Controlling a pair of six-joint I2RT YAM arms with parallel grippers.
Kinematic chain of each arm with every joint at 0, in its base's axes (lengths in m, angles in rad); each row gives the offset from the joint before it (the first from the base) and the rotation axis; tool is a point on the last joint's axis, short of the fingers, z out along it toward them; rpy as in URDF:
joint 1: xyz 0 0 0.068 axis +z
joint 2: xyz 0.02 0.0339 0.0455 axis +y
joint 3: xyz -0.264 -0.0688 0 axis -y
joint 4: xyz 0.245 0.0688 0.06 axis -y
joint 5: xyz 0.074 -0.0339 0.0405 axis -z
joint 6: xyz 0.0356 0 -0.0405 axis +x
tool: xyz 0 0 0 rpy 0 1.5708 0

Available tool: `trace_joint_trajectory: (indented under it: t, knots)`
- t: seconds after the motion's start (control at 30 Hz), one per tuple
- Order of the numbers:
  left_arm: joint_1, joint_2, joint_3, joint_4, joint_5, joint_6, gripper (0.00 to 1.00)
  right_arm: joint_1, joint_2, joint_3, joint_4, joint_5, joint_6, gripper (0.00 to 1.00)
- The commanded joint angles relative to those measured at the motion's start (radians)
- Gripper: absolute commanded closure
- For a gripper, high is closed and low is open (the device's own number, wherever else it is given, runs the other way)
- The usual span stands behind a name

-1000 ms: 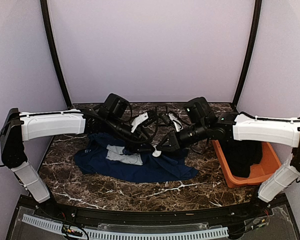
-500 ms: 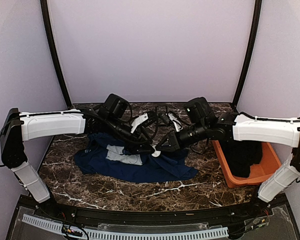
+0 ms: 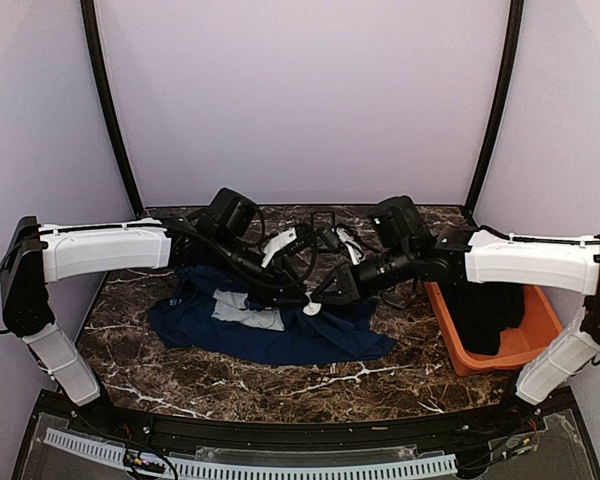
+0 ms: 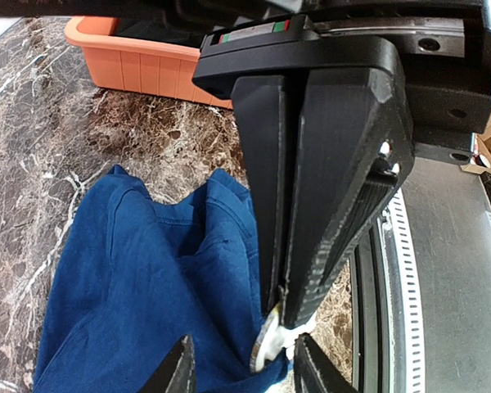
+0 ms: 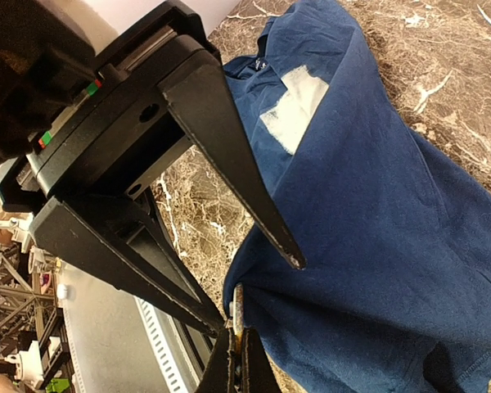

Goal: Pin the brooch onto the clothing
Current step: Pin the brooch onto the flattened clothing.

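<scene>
The clothing is a navy T-shirt lying crumpled on the marble, its pale print facing up. Both grippers meet at its upper right edge. My right gripper is shut on the brooch, a small round badge held edge-on against a raised fold of the shirt. In the left wrist view the brooch shows its white back below the right fingers. My left gripper is open. Its jaws straddle the brooch and the blue fold, and one fingertip lies on the cloth.
An orange bin with a black garment stands at the right of the table. Cables and small dark items lie behind the grippers. The table's grey front rail runs along its front edge.
Almost nothing has moved in the top view. Both grippers stay together at the shirt's edge.
</scene>
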Motion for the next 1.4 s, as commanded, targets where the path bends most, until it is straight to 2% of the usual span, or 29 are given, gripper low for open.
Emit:
trace_joint_trajectory:
  t: [0.0, 1.03, 1.2, 1.37]
  knots:
    - [-0.003, -0.015, -0.006, -0.013, 0.007, -0.011, 0.60, 0.010, -0.013, -0.008, 0.073, -0.060, 0.005, 1.00]
    - [-0.009, -0.027, -0.009, 0.003, 0.007, -0.027, 0.55, -0.029, -0.017, -0.020, 0.143, -0.127, 0.059, 1.00]
    - [-0.009, -0.073, -0.033, 0.036, 0.007, -0.027, 0.43, -0.029, -0.022, -0.044, 0.139, -0.108, 0.057, 1.00]
    - [-0.009, -0.111, -0.070, 0.084, 0.014, -0.026, 0.39, -0.032, -0.025, -0.058, 0.136, -0.095, 0.057, 1.00]
